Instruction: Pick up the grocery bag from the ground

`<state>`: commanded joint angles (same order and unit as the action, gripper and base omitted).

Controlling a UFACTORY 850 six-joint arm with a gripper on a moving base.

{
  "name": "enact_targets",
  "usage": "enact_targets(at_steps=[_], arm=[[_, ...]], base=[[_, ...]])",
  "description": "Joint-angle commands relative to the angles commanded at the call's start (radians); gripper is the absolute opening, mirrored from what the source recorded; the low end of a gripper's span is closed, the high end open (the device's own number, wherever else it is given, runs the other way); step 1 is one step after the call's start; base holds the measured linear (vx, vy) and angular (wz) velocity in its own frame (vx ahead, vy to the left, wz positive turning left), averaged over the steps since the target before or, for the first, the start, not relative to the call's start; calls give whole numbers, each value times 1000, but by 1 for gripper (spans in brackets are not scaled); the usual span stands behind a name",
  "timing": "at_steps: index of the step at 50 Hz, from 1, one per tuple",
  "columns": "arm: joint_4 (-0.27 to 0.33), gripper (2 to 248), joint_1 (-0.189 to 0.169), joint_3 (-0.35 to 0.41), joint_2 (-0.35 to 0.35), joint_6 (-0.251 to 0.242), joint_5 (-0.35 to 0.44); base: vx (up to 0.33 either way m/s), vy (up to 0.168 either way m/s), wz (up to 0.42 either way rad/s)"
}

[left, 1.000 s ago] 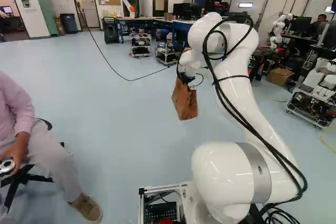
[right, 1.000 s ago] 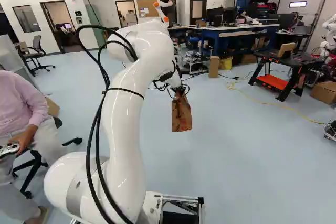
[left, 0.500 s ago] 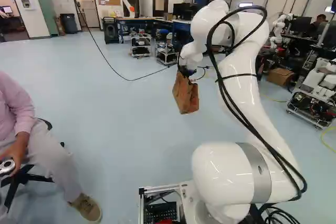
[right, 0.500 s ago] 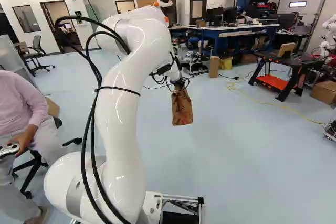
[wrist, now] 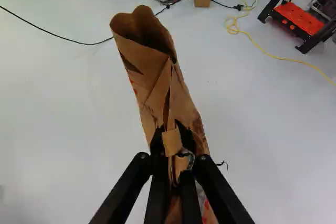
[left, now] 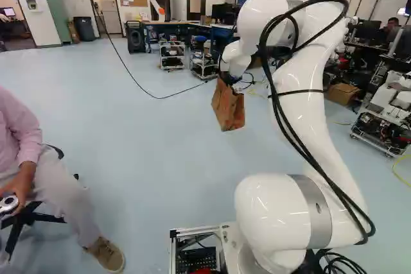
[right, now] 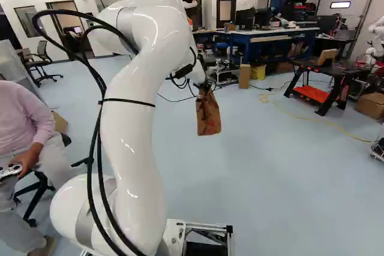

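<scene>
The grocery bag [left: 228,108] hung in the air above the pale floor [left: 160,158], held at its upper part by the jaws at the end of the white arm [left: 298,104]. The jaws were closed in on the brown paper, pinching it from two sides, with creased paper bunched between them. In the wrist view the bag's opening gaped ahead of the jaws, its rim curling apart, while more of the paper ran on beneath the black fingers [wrist: 126,184]. Dark smudges and red marks showed on its sides. In the left base view the bag hung at a slight tilt; in the right base view it hung nearly upright, just to the right of the arm.

The arm rose from its lowest joint [left: 273,213], bent over near the top and reached forward, then down toward the bag. Black cables [right: 96,130] looped along it.

Farther off, a black cable [wrist: 68,39] crossed the floor, and a yellow cord [wrist: 273,54] ran past a black stand with an orange shelf [right: 312,93]. Near the yellow cord stood a tall cardboard box [right: 245,76]. Behind these was a blue worktop [right: 276,38] carrying monitors [right: 246,18].
</scene>
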<state>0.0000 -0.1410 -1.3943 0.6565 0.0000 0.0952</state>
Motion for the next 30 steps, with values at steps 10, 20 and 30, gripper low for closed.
enact_targets(at_steps=[10, 20, 30], arm=[[0, 24, 0, 10, -41, 0, 0], [0, 24, 0, 17, -80, 0, 0], [0, 24, 0, 18, -93, 0, 0]], base=[[0, 0, 0], [0, 0, 0], [0, 0, 0]])
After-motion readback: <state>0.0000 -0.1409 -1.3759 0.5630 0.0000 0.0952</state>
